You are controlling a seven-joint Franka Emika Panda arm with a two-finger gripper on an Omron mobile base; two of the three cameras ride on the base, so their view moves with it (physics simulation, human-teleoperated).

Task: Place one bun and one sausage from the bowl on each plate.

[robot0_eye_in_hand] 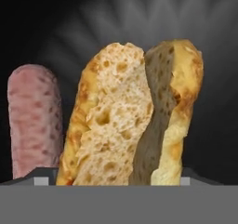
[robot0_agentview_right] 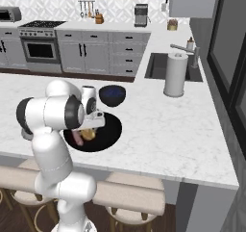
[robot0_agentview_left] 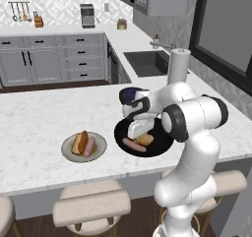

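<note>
The gripper [robot0_agentview_left: 137, 134] is low inside the black bowl [robot0_agentview_left: 162, 145], directly over the bun [robot0_agentview_left: 144, 139]. In the hand view the bun [robot0_eye_in_hand: 132, 116] stands between the two finger tips [robot0_eye_in_hand: 42, 175], with its long axis running away from the camera; its split side faces up. I cannot tell if the jaws already press on it or are apart from it. The sausage [robot0_agentview_left: 133, 144] lies just beside the bun, on the side toward the stools, and nearly parallel to it. On the grey-rimmed plate [robot0_agentview_left: 101, 150], to the left of the bowl, one bun [robot0_agentview_left: 79, 141] and one sausage [robot0_agentview_left: 90, 146] lie side by side. A dark blue bowl [robot0_agentview_right: 112, 95] stands behind the black bowl.
</note>
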